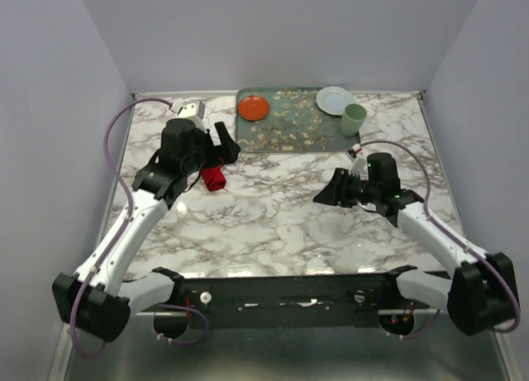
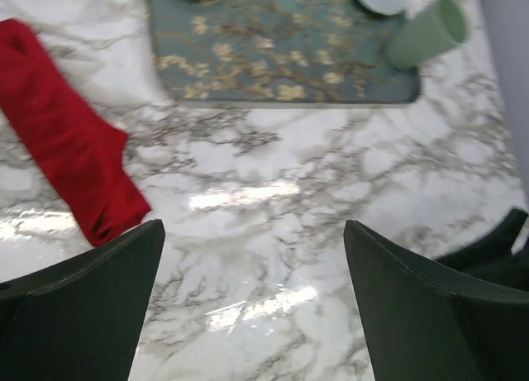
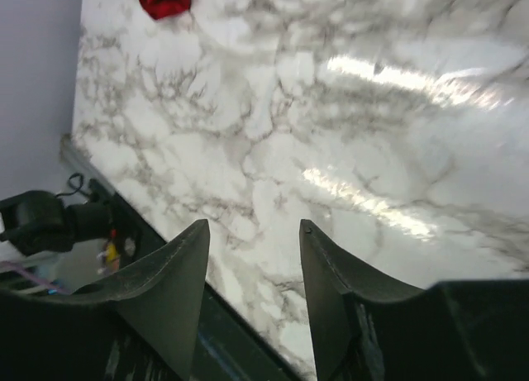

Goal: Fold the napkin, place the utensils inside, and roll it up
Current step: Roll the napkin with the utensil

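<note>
**Left tool** (image 2: 252,232): jaws spread wide, empty, above the tabletop (image 2: 331,199). The napkin (image 2: 70,141), a bunched red strip, lies just ahead and to the left of it. Soft, light, probably quick to unfurl: best pinched through its whole thickness near one end. **Right tool** (image 3: 252,232): jaws partly apart, empty; napkin far ahead-left.

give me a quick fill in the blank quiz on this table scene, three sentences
1. The napkin lies on the marble table, off the tray, and its colour is ____.
2. The left end effector has its fingers wide apart and holds ____.
3. The round orange plate sits on the ____.

Missing words: red; nothing; tray
</note>
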Robot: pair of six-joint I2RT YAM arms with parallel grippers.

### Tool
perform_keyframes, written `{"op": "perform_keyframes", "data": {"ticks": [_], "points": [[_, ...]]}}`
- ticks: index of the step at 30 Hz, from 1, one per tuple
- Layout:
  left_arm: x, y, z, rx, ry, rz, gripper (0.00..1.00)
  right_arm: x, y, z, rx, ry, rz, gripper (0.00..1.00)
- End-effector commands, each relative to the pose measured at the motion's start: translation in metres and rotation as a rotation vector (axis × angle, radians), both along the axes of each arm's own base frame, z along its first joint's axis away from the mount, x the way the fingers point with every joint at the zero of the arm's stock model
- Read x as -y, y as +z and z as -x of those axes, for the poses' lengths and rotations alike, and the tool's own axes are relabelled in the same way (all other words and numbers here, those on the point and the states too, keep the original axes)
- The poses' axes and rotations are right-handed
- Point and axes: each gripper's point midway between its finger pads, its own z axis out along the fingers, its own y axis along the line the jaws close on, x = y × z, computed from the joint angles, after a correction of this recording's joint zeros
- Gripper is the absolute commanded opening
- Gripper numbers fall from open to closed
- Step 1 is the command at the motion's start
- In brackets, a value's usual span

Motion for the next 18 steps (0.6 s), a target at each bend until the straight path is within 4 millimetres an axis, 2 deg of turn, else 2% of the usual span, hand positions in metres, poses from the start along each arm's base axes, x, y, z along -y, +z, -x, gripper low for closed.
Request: {"op": "perform_keyframes", "data": {"ticks": [1, 3, 4, 6, 7, 8, 9, 11, 13, 18], "points": [[0.046, 0.069, 0.036, 0.263, -0.342, 0.172, 0.99, 0.050, 0.052, -0.014, 0.247, -0.136, 0.249, 0.59], [0.050, 0.099, 0.048, 0.352, -0.396, 0.205, 0.99, 0.065, 0.101, -0.015, 0.409, -0.198, 0.275, 0.63], [0.051, 0.109, 0.051, 0.382, -0.405, 0.212, 0.99, 0.072, 0.113, -0.010, 0.440, -0.224, 0.286, 0.65], [0.049, 0.139, 0.062, 0.468, -0.426, 0.228, 0.99, 0.088, 0.155, -0.004, 0.566, -0.297, 0.298, 0.71], [0.048, 0.149, 0.066, 0.498, -0.432, 0.232, 0.99, 0.094, 0.164, 0.001, 0.580, -0.320, 0.314, 0.72], [0.047, 0.161, 0.070, 0.532, -0.434, 0.235, 0.99, 0.099, 0.173, 0.004, 0.609, -0.335, 0.326, 0.77], [0.043, 0.171, 0.075, 0.568, -0.428, 0.235, 0.99, 0.109, 0.191, 0.005, 0.646, -0.389, 0.335, 0.80], [0.040, 0.182, 0.079, 0.601, -0.420, 0.232, 0.99, 0.118, 0.200, 0.012, 0.645, -0.430, 0.348, 0.89], [0.038, 0.187, 0.080, 0.620, -0.420, 0.220, 0.99, 0.125, 0.212, 0.016, 0.658, -0.464, 0.355, 0.91], [0.040, 0.191, 0.078, 0.616, -0.430, 0.215, 0.99, 0.117, 0.214, 0.017, 0.689, -0.426, 0.321, 0.95]]}}
